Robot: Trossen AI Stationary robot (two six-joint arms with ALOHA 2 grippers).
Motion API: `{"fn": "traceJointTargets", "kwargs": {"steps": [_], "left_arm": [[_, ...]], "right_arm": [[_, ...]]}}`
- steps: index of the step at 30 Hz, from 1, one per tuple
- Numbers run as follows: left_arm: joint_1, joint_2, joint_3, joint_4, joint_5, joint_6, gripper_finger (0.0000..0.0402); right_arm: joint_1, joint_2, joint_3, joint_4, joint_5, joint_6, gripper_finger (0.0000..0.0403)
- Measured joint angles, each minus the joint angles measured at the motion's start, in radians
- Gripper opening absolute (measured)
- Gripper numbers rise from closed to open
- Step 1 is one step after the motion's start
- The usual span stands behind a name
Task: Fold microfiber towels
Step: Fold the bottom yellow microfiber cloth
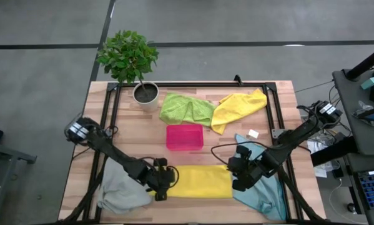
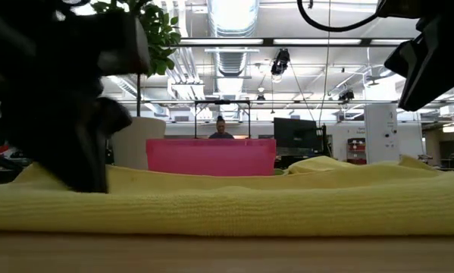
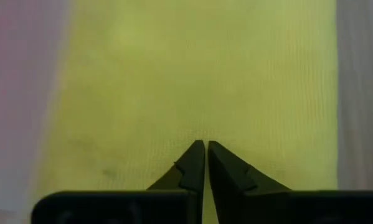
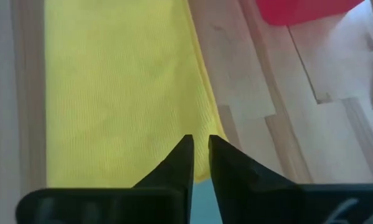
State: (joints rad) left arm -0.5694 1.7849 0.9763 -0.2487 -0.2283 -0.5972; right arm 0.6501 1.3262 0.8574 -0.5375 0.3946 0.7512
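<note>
Right, looking at the yellow towel (image 1: pixel 199 181), laid out as a long flat strip on the near side of the pink tray (image 1: pixel 185 127), close to it but not touching. Got the left gripper (image 1: pixel 160 187) down at the strip's end to the tray's left, fingers pinched fully together against the cloth; hard to say whether any fabric is actually caught between them. Got the right gripper (image 1: pixel 238 182) at the opposite end, to the tray's right, fingers drawn nearly together with only a slim gap, tips hovering above the towel's edge where it meets the teal towel (image 1: pixel 265 194). Worth flagging that neighbour: could easily nip the teal cloth along with the yellow and drag both. Same worry across from it, with the grey towel (image 1: pixel 121 190) heaped just beside the left gripper. Another risk: a shallow pinch on thin pile, so could slip off on the lift and drop one end, skewing the fold. Also, lifting unevenly could twist the strip or sweep it into the tray. Leaving the lime green towel (image 1: pixel 183 107) and the second yellow towel (image 1: pixel 240 106) crumpled beyond the tray's far side, not yet folded, so plenty left to do by the look of it.
</note>
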Motion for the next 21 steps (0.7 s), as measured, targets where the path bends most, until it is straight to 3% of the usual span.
{"fn": "traceJointTargets", "kwargs": {"steps": [6,10,21], "left_arm": [[-0.002,0.008,0.005,-0.073,0.143,-0.022,0.0001],[-0.004,-0.029,0.001,-0.174,0.171,-0.019,0.0001],[-0.002,-0.073,-0.010,-0.222,0.167,0.003,0.0000]], "right_arm": [[-0.002,0.000,-0.001,0.005,0.000,0.067,0.0029],[-0.009,0.018,-0.006,0.007,0.000,0.145,0.0046],[-0.087,0.072,-0.116,0.247,-0.022,0.251,0.0166]]}}
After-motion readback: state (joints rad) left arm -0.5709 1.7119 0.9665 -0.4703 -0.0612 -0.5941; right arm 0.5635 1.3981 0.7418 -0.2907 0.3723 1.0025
